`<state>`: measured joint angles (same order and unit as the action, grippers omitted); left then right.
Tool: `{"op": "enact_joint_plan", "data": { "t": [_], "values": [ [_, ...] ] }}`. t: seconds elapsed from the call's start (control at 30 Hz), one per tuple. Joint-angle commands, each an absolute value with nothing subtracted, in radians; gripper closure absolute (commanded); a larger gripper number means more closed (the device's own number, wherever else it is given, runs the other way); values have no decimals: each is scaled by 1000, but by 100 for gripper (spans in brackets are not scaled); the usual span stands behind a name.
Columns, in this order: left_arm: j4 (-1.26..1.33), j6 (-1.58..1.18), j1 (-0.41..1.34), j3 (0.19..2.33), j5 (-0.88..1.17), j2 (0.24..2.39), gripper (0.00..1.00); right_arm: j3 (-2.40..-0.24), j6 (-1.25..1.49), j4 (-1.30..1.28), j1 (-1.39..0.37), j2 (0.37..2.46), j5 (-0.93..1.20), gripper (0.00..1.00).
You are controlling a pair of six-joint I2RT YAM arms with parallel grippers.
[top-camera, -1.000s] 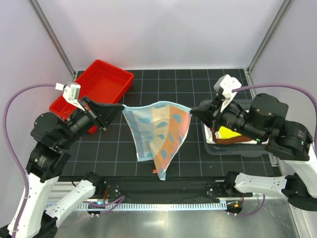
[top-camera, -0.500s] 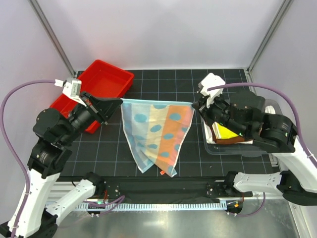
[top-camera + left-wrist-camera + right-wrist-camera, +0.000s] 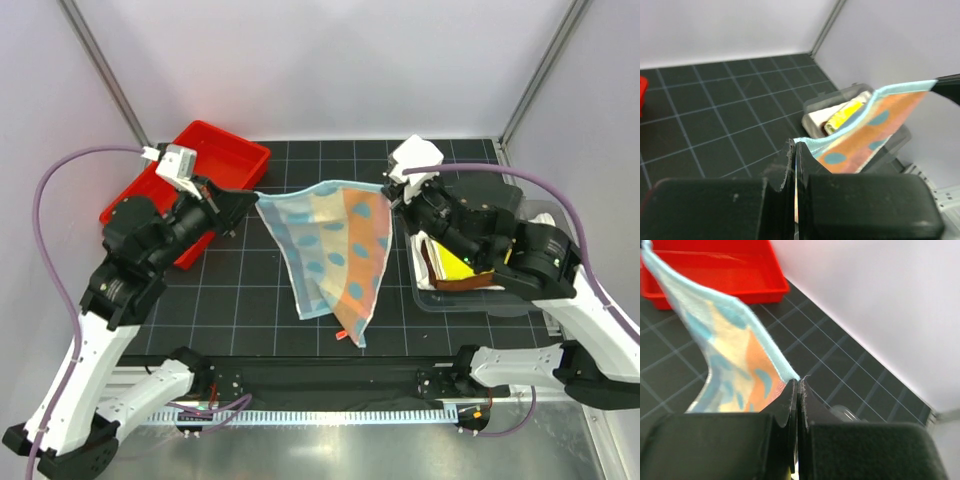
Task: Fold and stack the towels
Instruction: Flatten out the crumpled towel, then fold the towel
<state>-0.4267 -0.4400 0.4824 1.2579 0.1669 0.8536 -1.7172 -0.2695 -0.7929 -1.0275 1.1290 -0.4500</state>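
The light-blue multicoloured towel (image 3: pixel 335 250) hangs stretched in the air between my two grippers, its lower point just above the mat. My left gripper (image 3: pixel 252 197) is shut on its left top corner; in the left wrist view the towel (image 3: pixel 875 132) runs away from the pinched fingers (image 3: pixel 795 150). My right gripper (image 3: pixel 385 195) is shut on the right top corner; the towel (image 3: pixel 735 350) shows in the right wrist view beside its fingers (image 3: pixel 799 385). Brown, yellow-green and white towels (image 3: pixel 460 272) lie in the clear bin (image 3: pixel 430 295) at the right.
A red plastic tray (image 3: pixel 215 160) stands at the back left, also in the right wrist view (image 3: pixel 715 270). The clear bin appears in the left wrist view (image 3: pixel 812 107). The black gridded mat (image 3: pixel 240 300) lies under the towel.
Both grippers have moved back with the towel. The towel has tilted and its hanging point has swung toward the right.
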Motion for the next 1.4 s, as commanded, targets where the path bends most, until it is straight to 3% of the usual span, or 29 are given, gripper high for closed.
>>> {"op": "enact_joint_plan", "data": {
  "t": [0.0,0.23,0.37,0.63,0.83,1.17,1.37],
  "values": [
    [-333,-478,479,1275,274,761,100,-1709,-243,-773,-1028,1033,-256,99],
    [-296,-588,479,1273,376,678,100,-1572,-112,-672,-1026,853,-26,99],
    [-307,-542,479,1290,301,730,100,-1563,-162,-571,-1028,867,-206,99],
    [-290,-381,479,1321,-32,957,100,-1626,-440,-347,-968,1141,-557,99],
    [-165,-330,419,1393,-75,1243,100,-1710,-279,-310,-560,1389,-142,99],
    [116,-380,238,1661,208,1786,100,-1957,-155,-248,-284,1877,216,99],
    [173,-347,227,1700,334,1914,100,-2080,-189,-341,-267,2074,331,99]
  ]
}}
